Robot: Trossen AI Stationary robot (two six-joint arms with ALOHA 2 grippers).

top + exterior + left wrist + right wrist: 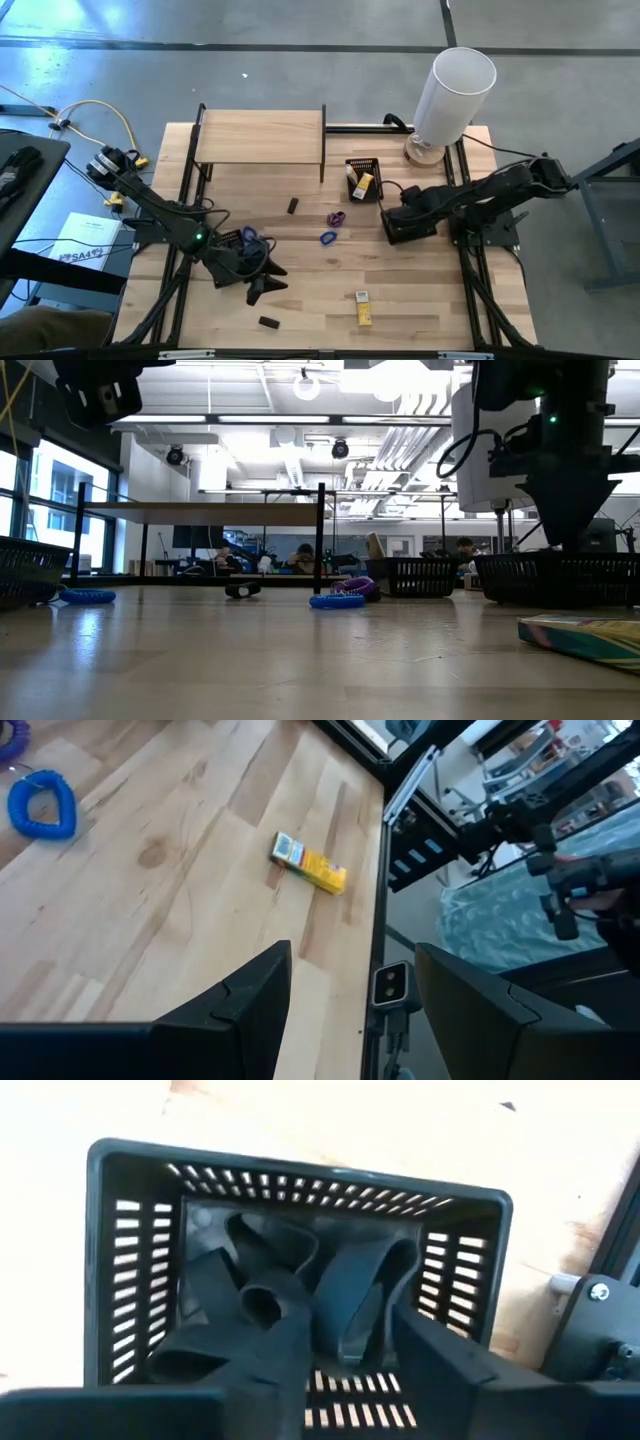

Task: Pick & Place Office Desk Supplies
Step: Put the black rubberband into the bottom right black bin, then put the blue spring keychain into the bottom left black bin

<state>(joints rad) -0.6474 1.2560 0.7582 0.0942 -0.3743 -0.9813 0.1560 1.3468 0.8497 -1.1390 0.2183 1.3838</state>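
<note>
My right gripper (345, 1342) hangs open, pointing down into a black mesh tray (410, 222) at the right, over black pieces (350, 1295) lying on the tray's floor. My left gripper (352, 965) is open and holds nothing; it hovers over the table's near left (268, 285). Loose on the wood lie a yellow packet (310, 865), a blue loop (328, 238), a purple loop (336, 217) and two small black blocks (293, 205) (267, 322). A second blue loop (248, 235) lies by the left tray (230, 245). My right gripper's fingers (270, 1350) stand right over the black pieces in the tray. Whether they touch one, I cannot tell, since black lies on black there.
A third mesh tray (363, 180) at the back middle holds a yellow packet. A tall white cylinder (450, 90) stands at the back right, and a low wooden shelf (260, 138) at the back left. The loose yellow packet lies between the loops and the near edge.
</note>
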